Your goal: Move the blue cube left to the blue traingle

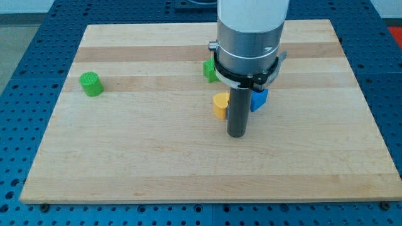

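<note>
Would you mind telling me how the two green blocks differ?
The green round block stands alone near the view's left edge, fully visible; the other green block sits mid-board, partly hidden behind the arm, its shape unclear. The hidden one is nearer my tip. Both are green and rest on the board.

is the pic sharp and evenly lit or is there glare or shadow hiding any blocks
Camera view: sharp and evenly lit, no blown-out glare on the wooden board; only a soft shadow around my tip. What hides blocks is the arm: it covers part of the blue block and a green block. The yellow block and green cylinder show clearly.
</note>
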Robot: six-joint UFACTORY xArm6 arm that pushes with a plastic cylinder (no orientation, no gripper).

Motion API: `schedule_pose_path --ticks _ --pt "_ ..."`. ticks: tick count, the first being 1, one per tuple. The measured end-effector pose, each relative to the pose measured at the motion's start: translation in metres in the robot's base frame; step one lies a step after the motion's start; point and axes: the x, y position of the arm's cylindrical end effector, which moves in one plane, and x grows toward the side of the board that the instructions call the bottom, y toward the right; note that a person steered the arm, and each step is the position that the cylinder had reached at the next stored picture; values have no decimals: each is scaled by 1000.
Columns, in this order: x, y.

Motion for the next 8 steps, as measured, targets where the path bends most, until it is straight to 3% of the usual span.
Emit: schedule_pose_path --ticks 8 --pt "-18 7"
